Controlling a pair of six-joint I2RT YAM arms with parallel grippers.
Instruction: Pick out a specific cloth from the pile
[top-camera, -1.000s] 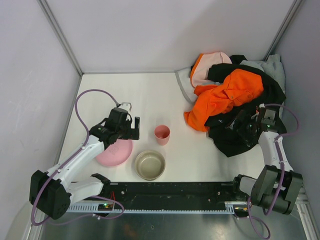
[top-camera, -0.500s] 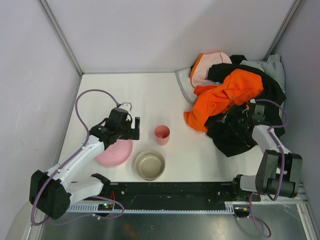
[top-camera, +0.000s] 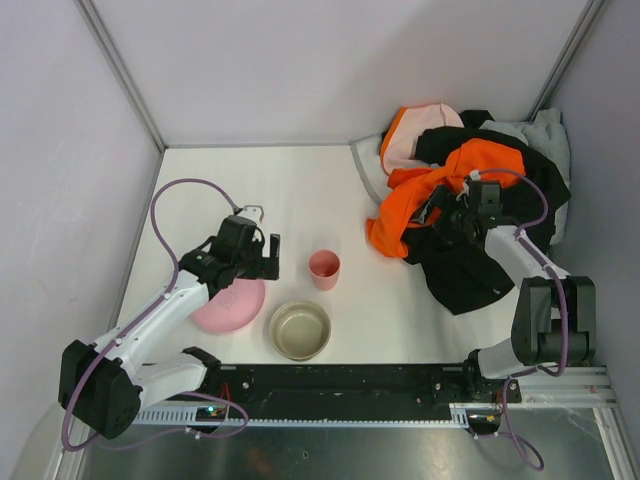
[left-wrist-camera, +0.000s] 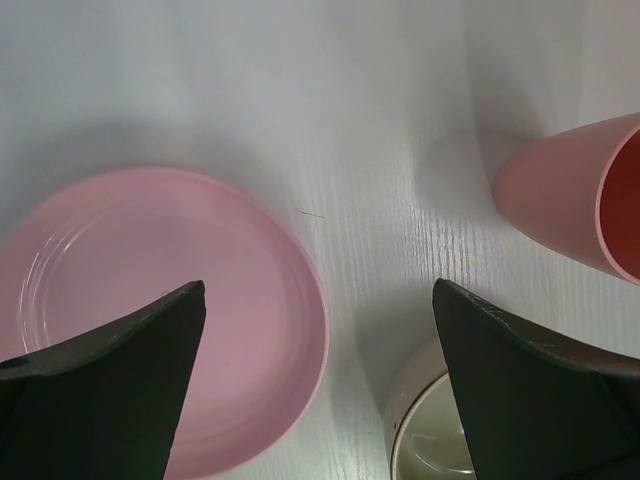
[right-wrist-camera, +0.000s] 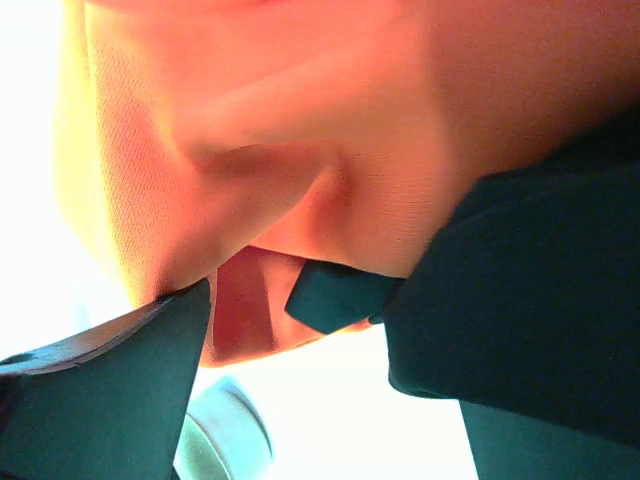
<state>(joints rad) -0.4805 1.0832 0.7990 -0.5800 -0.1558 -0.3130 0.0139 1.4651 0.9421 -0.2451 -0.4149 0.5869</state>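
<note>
Orange fabric (right-wrist-camera: 300, 150) fills the gap ahead of the right gripper (top-camera: 445, 222), jaws parted; closing now likely snags it, not the black cloth (top-camera: 465, 280) alongside.

left arm (top-camera: 160, 305) bent | left pincer (left-wrist-camera: 320, 300) jaws apart | right arm (top-camera: 527, 258) stretched forward | right pincer (right-wrist-camera: 330, 400) jaws apart

A robotics lab test cell: plain pale wall panels (top-camera: 330, 60) box in the white desk (top-camera: 290, 190), and an aluminium rail (top-camera: 340, 412) along the desk's near edge carries the cabled left arm (top-camera: 165, 305) and right arm (top-camera: 530, 265).
</note>
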